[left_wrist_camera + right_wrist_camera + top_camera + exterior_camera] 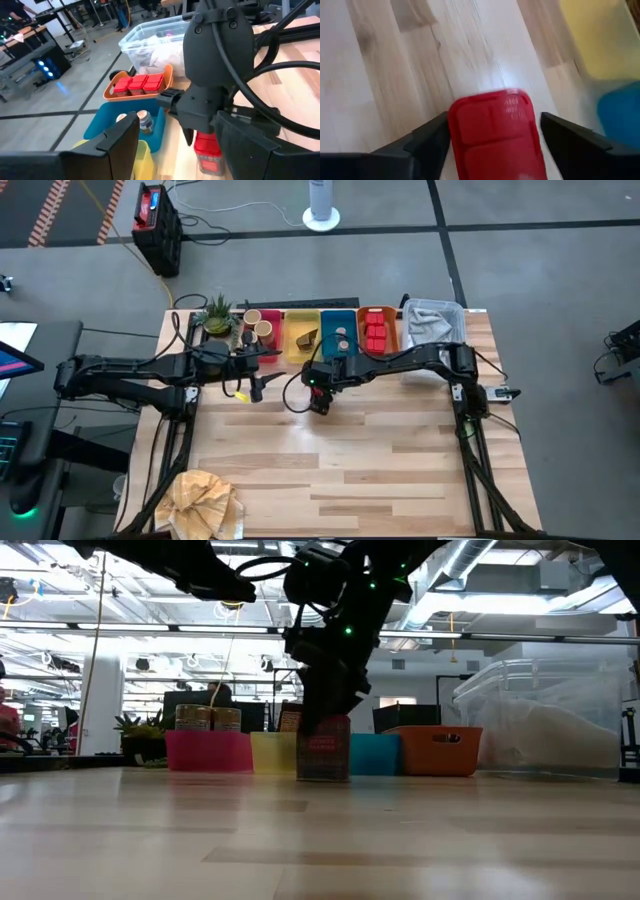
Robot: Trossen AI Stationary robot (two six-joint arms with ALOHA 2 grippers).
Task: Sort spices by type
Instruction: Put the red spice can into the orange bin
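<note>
Red is what we see first: a red boxy pack (495, 135) stands upright on the pale wood bench (400, 470), near the front of the yellow bin (302, 338) and blue bin (338, 330). We find the right gripper (320, 393) reaching down over it, its jaws standing on either side of the pack. In the right wrist view there is a sliver of gap on each side of the lid, so the fingers (427, 140) are not pressing it yet. The low view shows the same pack (323, 748) with its base on the bench, not lifted.

Along the far edge of the bench we count a row of bins. The pink bin (208, 751) holds tan cylinders (258, 324) with pale tops, the yellow one holds a dark brown wedge (306, 338), the blue one holds small round tins (144, 120), and the orange bin (137, 92) holds three more red packs (139, 84) side by side. Beyond the orange bin sits a clear plastic tub (545, 715).

The left gripper (252, 370) hovers just beside the right one, in front of the pink bin, its jaws part-open with nothing between them. A small potted plant (217, 315) stands at the row's left end, and crumpled tan paper (203, 498) lies at the bench's near left corner.
</note>
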